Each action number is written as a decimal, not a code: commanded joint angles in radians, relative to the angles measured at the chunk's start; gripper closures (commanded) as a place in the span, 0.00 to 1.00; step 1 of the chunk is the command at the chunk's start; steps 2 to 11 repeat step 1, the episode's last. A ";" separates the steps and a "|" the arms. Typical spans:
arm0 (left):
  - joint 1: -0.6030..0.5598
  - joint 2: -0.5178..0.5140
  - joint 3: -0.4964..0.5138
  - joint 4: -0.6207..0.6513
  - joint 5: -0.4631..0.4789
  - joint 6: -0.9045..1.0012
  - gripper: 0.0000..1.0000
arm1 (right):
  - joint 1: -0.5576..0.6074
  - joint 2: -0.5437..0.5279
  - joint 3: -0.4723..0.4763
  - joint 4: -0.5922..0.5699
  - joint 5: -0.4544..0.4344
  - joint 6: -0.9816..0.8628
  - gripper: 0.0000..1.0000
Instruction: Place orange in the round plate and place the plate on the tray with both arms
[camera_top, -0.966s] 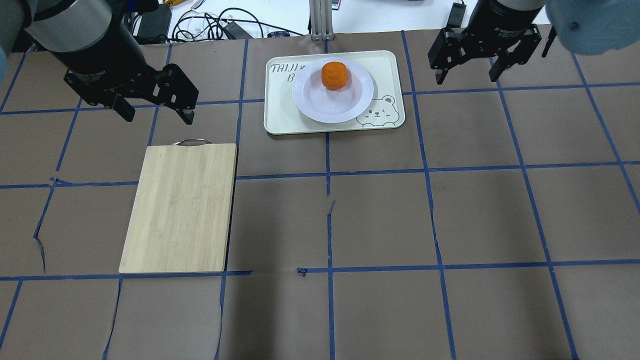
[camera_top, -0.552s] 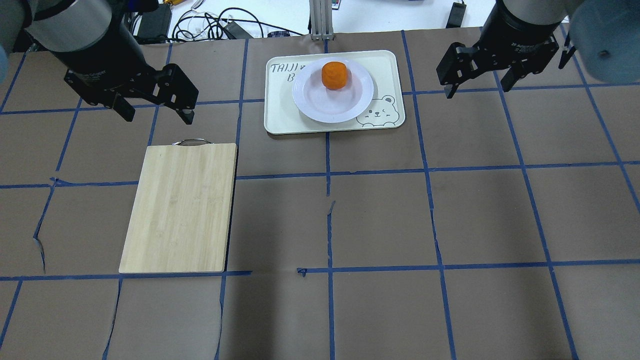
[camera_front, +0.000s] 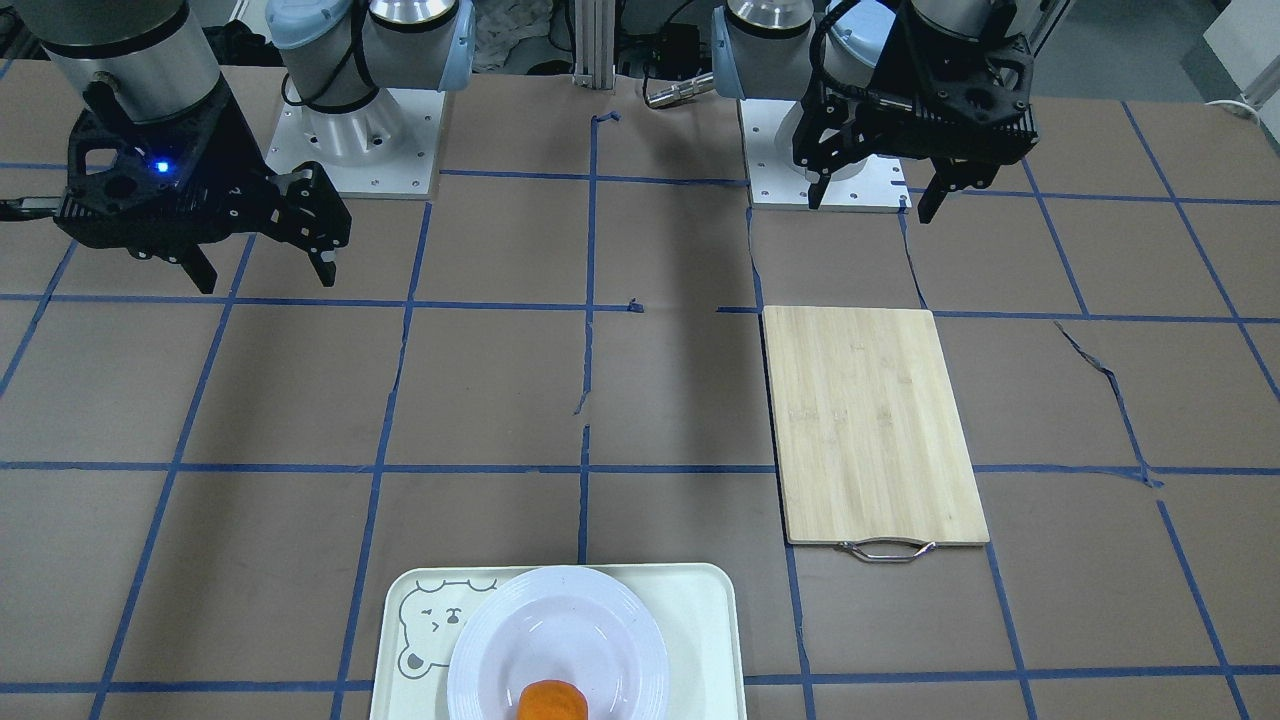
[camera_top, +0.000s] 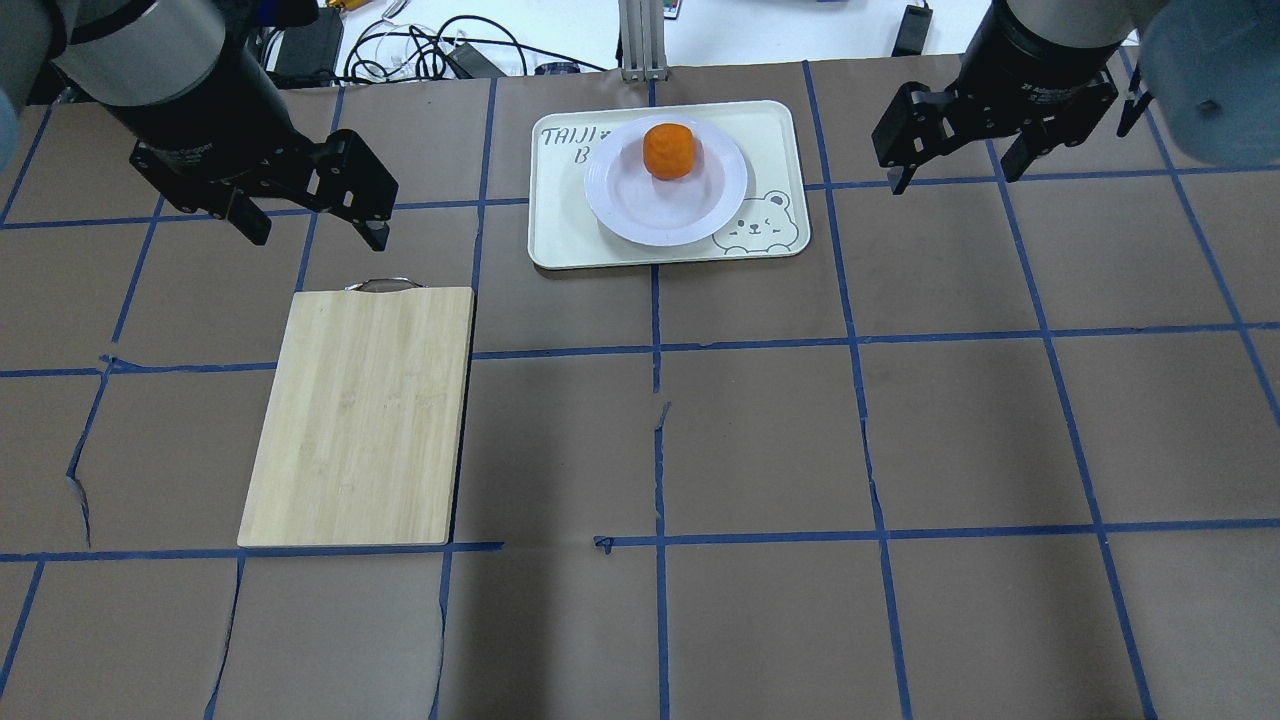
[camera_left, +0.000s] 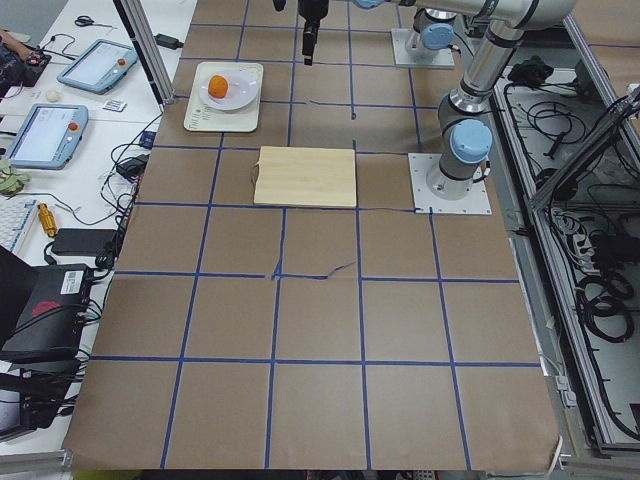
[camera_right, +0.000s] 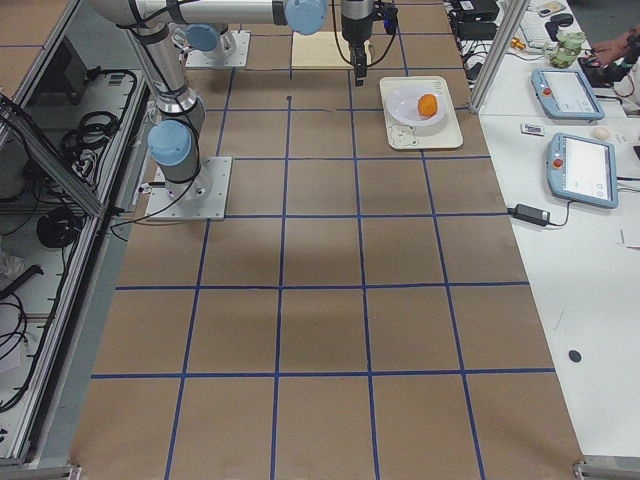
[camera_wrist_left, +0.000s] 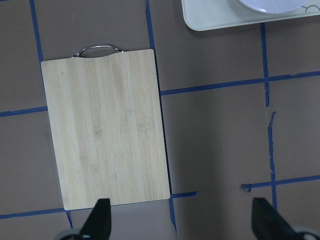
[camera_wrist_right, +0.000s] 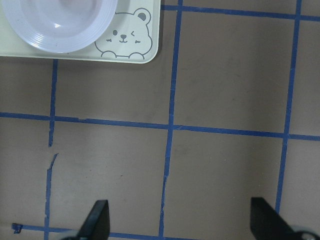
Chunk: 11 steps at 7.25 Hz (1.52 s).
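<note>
The orange (camera_top: 669, 150) sits in the white round plate (camera_top: 640, 205), toward its far side. The plate rests on the pale tray (camera_top: 560, 215) with the bear face, at the far middle of the table. My left gripper (camera_top: 312, 222) hangs open above the table left of the tray, just beyond the cutting board's handle. My right gripper (camera_top: 957, 170) hangs open to the right of the tray. Neither holds anything. In the front-facing view the orange (camera_front: 552, 702) is cut by the bottom edge, the right gripper (camera_front: 262, 272) is at left, and the left gripper (camera_front: 868, 198) at right.
A bamboo cutting board (camera_top: 360, 415) with a metal handle lies on the left half of the table. Blue tape lines grid the brown table cover. Cables and devices lie beyond the far edge. The arm bases (camera_front: 360, 140) stand at the near side.
My right gripper has moved a little to the right and toward me, away from the tray. The left gripper, plate, orange and tray have not moved.
</note>
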 joint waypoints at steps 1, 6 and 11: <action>0.000 0.000 0.000 0.000 0.000 0.000 0.00 | 0.000 -0.001 -0.001 0.000 0.000 0.001 0.00; 0.000 0.000 0.000 0.000 0.000 0.000 0.00 | 0.000 -0.001 -0.001 0.000 0.000 0.001 0.00; 0.000 0.000 0.000 0.000 0.000 0.000 0.00 | 0.000 -0.001 -0.001 0.000 0.000 0.001 0.00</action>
